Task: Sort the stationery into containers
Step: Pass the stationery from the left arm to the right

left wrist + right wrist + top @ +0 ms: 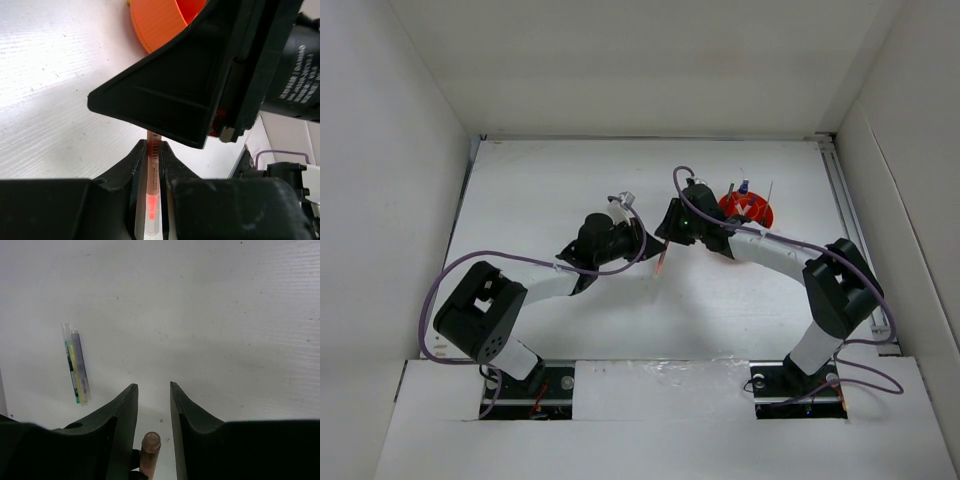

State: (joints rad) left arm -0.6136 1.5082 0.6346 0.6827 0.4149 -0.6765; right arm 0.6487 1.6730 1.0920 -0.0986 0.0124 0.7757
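Observation:
My left gripper [153, 145] is shut on a thin orange-pink pen [152, 185] with a barcode on its barrel. The same pen [662, 262] slants above the middle of the table. My right gripper [153, 386] is open around the pen's rounded end [151, 442], which sits low between the jaws, nearer the left one, with a gap on each side. A right gripper finger [165, 100] fills the left wrist view just above the pen. The orange tub [746, 210] stands behind the right gripper with several items upright in it.
Two thin markers, one yellow-green and one purple-grey [76, 364], lie side by side on the white table to the left of the right gripper. The tub's ribbed wall [160, 20] shows at the top of the left wrist view. White walls enclose the table.

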